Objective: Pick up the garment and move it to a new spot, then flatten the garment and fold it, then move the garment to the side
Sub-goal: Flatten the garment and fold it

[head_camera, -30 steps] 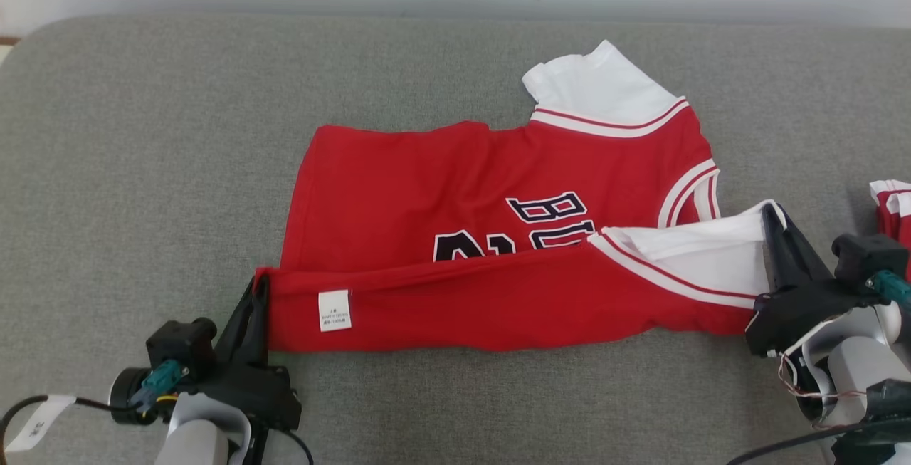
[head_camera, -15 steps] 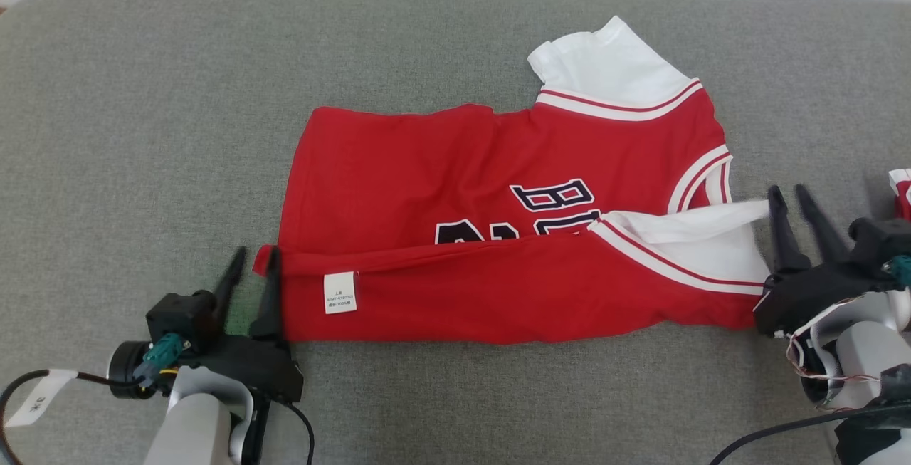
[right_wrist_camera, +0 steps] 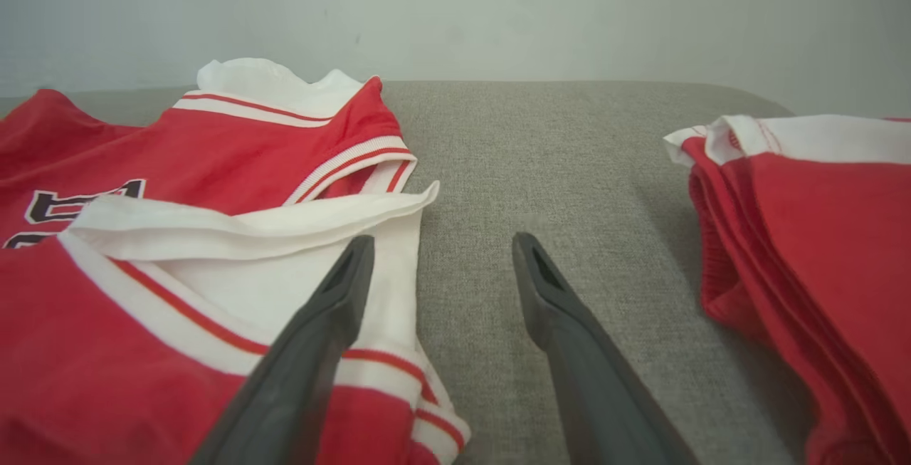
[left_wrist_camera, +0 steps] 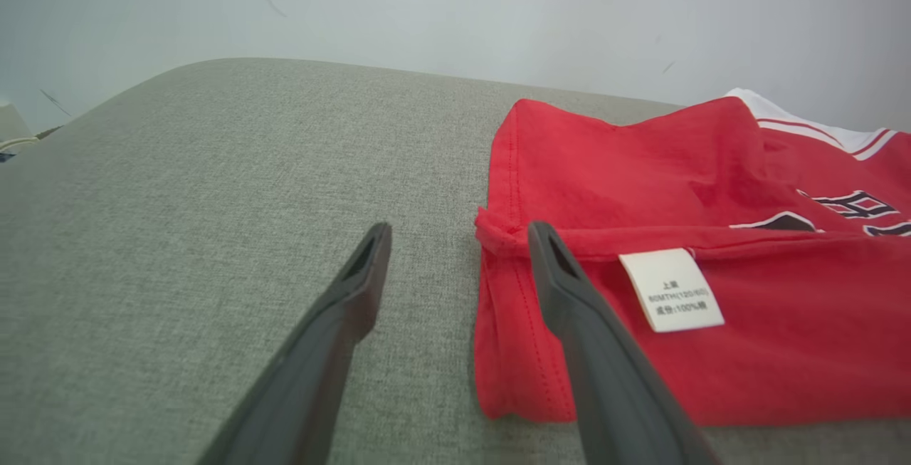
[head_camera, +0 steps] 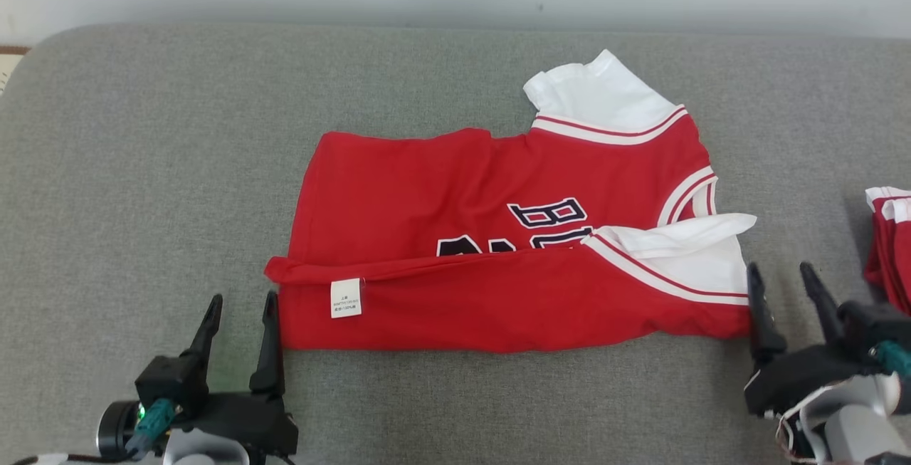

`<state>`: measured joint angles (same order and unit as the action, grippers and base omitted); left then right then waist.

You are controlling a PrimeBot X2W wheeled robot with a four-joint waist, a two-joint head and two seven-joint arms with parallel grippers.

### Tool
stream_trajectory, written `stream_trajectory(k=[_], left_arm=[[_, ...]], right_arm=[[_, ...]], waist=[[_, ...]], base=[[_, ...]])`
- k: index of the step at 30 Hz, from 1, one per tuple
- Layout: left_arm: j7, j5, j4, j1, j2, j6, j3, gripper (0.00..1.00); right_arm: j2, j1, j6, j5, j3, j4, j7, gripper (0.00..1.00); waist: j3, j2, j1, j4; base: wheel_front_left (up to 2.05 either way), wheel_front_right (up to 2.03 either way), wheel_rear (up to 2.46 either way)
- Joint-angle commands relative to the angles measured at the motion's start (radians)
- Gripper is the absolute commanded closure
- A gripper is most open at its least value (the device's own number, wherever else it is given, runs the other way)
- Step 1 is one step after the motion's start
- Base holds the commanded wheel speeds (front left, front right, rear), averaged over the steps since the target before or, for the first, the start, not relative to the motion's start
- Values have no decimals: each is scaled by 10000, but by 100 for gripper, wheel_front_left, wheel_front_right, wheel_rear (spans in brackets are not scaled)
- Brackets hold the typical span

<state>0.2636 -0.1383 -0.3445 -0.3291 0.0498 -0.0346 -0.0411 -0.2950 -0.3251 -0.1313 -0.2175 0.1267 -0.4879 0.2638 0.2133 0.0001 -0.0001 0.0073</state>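
The garment (head_camera: 455, 201) is a red jersey with white sleeves and dark lettering, lying on the grey cushion with its near edge folded over, a white label (head_camera: 346, 298) showing. My left gripper (head_camera: 240, 302) stands open just off the folded hem corner (left_wrist_camera: 498, 237), nothing between its fingers. At the near white sleeve (right_wrist_camera: 285, 237), my right gripper (head_camera: 781, 275) is open and empty too; one finger (right_wrist_camera: 334, 301) overlaps the sleeve edge in the right wrist view.
A stack of folded red and white garments (head_camera: 890, 237) lies at the cushion's right edge, close to my right gripper (right_wrist_camera: 818, 237). Pale wall runs behind the cushion (head_camera: 142, 130). Bare grey fabric spreads left of the jersey and along the front.
Both grippers opened and let go of the garment's folded edge, then drew back toward me. The fold now rests on the jersey. The camera shifted slightly.
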Motion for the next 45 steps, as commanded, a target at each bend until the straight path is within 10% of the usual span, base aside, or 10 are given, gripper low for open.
stream_trajectory(k=[1, 20, 22, 45], left_arm=[[10, -36, 95, 236, 24, -50, 39, 0], [9, -245, 204, 520, 21, -96, -342, 0], [9, -262, 234, 558, 21, -116, -332, 0], [9, -2041, -619, 268, 24, 804, -932, 0]], right_arm=[[75, 193, 14, -34, 86, 40, 0, 0], [400, 316, 14, -587, 226, -2098, -74, 2], [416, 336, 13, -635, 353, -2237, -79, 100], [-312, 431, 22, -322, 259, -1634, -13, 100]], waist=[[-85, -1, 1, -24], [-110, -1, 1, 388], [-137, -1, 1, 414], [-129, -1, 1, 95]], base=[[0, 0, 0], [0, 0, 0], [0, 0, 0], [0, 0, 0]])
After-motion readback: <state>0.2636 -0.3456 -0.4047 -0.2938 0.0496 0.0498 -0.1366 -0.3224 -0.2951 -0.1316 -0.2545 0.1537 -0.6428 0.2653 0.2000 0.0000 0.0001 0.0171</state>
